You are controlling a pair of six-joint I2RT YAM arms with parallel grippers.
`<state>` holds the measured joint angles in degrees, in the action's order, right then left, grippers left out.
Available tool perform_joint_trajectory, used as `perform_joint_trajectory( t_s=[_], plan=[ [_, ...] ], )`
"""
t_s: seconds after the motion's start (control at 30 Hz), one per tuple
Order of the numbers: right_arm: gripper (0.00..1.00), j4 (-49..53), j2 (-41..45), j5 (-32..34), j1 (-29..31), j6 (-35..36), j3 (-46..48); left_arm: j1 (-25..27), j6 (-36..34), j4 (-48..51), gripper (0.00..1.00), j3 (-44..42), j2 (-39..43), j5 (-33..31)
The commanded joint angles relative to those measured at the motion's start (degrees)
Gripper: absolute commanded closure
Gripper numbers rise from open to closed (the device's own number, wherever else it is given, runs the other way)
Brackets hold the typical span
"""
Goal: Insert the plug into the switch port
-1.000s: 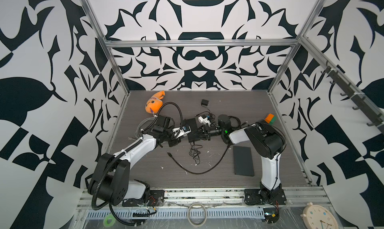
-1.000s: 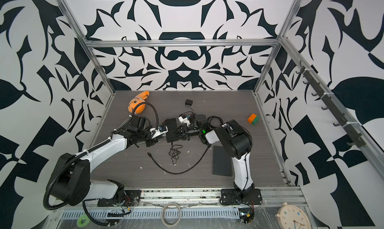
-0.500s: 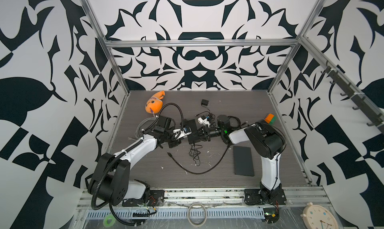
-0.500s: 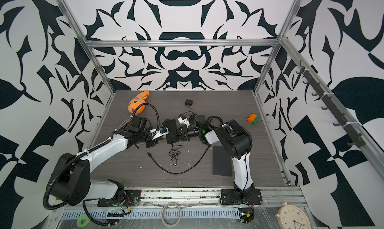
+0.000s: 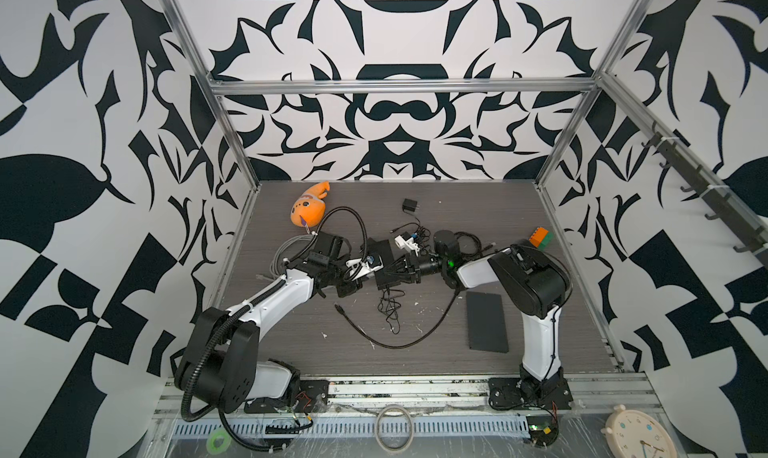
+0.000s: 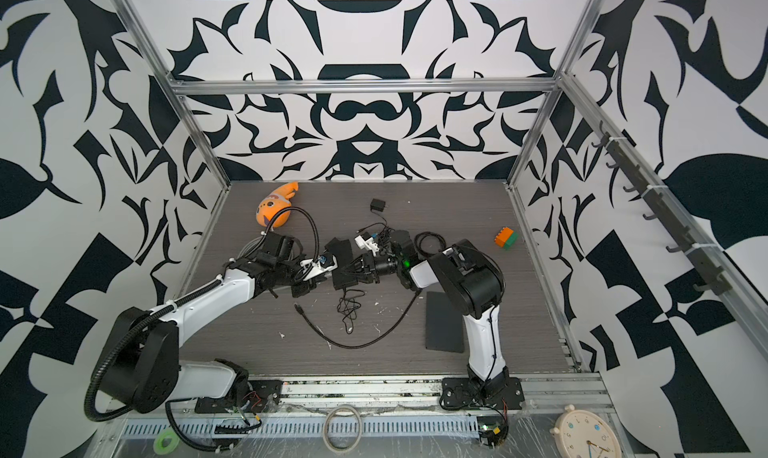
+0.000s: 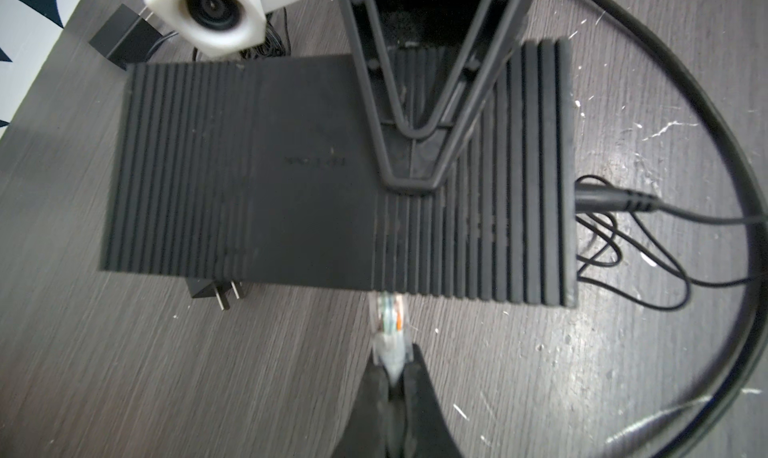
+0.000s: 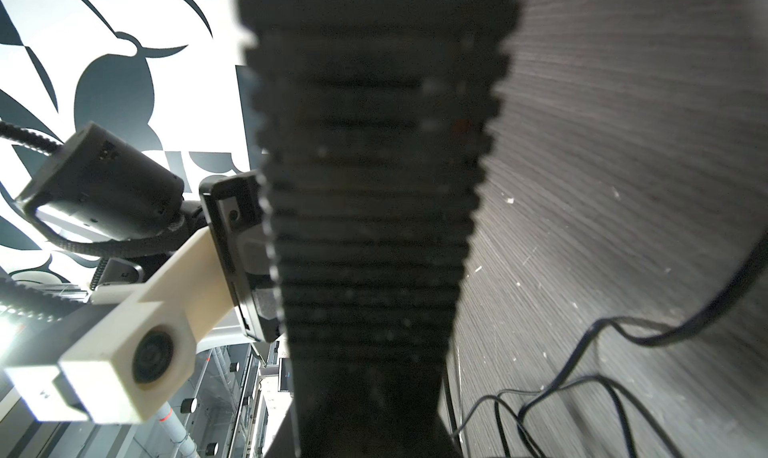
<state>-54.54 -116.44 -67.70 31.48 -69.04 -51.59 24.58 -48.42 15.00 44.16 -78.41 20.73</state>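
Both top views look steeply down from above the front edge of the tabletop [image 5: 436,211] [image 6: 457,211], covering its whole surface. The left wrist view faces the ribbed top of the switch [image 7: 270,186] closely; the right wrist view sits almost against it [image 8: 374,227].

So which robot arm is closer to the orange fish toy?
Left. The left arm is just in front of the orange fish toy; the right arm is on the opposite side, beyond the black switch.

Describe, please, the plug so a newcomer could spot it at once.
On the grey table, find the black ribbed switch. At its long edge, in the jaws of the left gripper, sits the plug: the only clear piece, coloured wires showing inside.
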Motion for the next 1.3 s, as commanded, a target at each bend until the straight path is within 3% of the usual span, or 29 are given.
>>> perform_joint_trajectory(
  t_s=[0.0, 0.27, 0.77, 1.07, 1.27],
  plan=[
    [0.98, -4.0, 1.5, -0.8, 2.3, -0.2, -1.6, 3.0, -0.3, -4.4, 1.0, 2.9, -1.1, 7.0],
    [0.98, 3.8, 2.9, -0.7, 2.9, 5.7, -1.6, 4.0, -0.8, -4.9, 1.0, 5.2, -3.3, 7.0],
    [0.99, -1.9, 0.6, -1.8, 6.1, 1.6, -3.3, 4.7, -0.8, -11.0, 1.0, 5.7, -5.8, 11.0],
    [1.0, -14.2, -4.0, -1.2, 7.9, -7.8, -5.1, 7.6, -1.0, -14.6, 1.0, 8.5, -9.6, 13.9],
    [1.0, -12.9, -4.1, -1.2, 8.2, -7.0, -5.5, 8.6, -0.4, -16.9, 1.0, 8.5, -10.3, 14.1]
  ],
)
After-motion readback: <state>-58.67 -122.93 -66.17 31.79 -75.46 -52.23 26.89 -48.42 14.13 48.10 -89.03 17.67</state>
